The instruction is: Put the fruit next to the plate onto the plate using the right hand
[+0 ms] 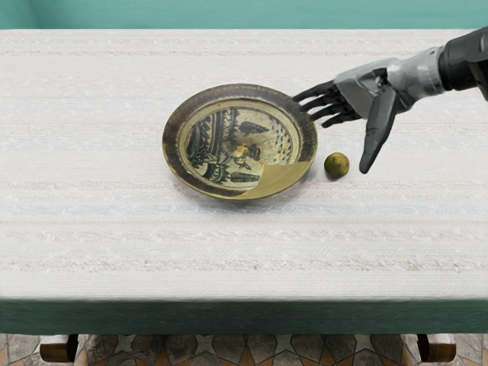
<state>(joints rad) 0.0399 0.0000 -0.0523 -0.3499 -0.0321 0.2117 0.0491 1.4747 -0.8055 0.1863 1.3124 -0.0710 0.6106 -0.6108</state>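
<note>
Fruit [336, 165] sits on table [91, 229], just right of plate [171, 141], not on it. Right hand [357, 97] hovers just beyond fruit on far side, fingers [316, 95] spread, holding nothing. Risks: thumb nudges round fruit and it rolls away; fingers clip plate rim.

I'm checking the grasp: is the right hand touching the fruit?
Apart. The head view shows a strip of bare table between the fruit and the right hand, whose fingers are spread.
</note>
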